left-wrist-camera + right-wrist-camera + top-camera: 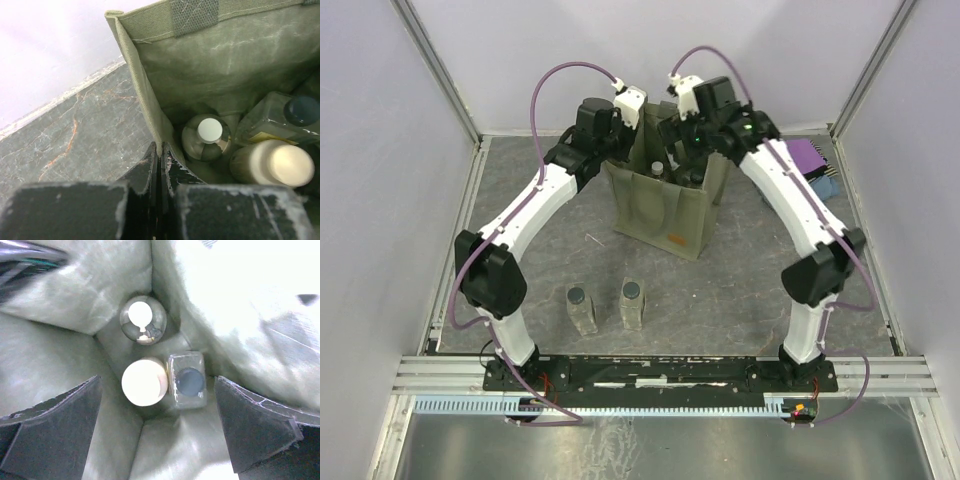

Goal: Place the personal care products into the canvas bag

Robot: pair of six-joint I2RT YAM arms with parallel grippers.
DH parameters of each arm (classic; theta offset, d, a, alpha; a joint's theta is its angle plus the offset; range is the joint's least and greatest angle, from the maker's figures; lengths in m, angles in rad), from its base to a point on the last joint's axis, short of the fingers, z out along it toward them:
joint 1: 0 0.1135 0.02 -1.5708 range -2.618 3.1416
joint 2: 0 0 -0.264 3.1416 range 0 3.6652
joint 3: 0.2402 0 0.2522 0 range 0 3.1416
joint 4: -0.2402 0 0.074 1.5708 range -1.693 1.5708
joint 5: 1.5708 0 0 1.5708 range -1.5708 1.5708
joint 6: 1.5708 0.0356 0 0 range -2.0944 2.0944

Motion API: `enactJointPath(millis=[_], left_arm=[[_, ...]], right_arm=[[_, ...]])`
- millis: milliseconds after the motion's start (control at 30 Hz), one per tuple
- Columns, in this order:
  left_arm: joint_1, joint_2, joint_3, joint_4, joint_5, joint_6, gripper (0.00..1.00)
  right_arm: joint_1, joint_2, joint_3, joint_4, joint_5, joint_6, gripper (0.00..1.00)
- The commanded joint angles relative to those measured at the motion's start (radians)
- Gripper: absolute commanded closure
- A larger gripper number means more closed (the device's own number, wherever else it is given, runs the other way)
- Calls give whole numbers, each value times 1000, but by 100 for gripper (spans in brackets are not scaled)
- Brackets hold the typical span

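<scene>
A clear dark-capped bottle (pixel 582 308) and its twin (pixel 632 303) stand on the desk (pixel 740 290), well short of both your grippers. Farther out, your left gripper (pixel 160 148) is pinched closed on the rim of the canvas bag (pixel 665 205). Your right gripper (pixel 157 382) hangs spread wide, holding nothing. Directly below it, inside the bag, sit the cream jar (pixel 144 381), a third capped bottle (pixel 187 381) and, just beyond them, a round white-capped bottle (pixel 143 319).

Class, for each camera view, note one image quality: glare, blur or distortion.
Right wrist: glare whitens the canvas bag wall at upper right. Left wrist: the left hand looms soft-edged in the foreground. Top external: even light, sharp but for the moving right arm, frame posts leaning outward.
</scene>
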State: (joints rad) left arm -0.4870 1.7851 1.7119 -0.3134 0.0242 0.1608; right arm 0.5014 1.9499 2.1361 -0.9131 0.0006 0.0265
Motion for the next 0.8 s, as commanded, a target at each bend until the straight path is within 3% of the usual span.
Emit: enactJointPath(millis=[0,200,433,767], left_arm=[[25,23,36,86,42,-41,97],[40,38,35,81,35,-27,97],[48,48,46,57,35,-25,97],[61,34,31,43,97,-66,97]], right_arm=[[-2,-174,35,-17,11,4,0],[49,-259,25,-163,102,13,0],[231,-371,-91,-188,122,75,0],[387,-642,-646,132,-213,7,0]])
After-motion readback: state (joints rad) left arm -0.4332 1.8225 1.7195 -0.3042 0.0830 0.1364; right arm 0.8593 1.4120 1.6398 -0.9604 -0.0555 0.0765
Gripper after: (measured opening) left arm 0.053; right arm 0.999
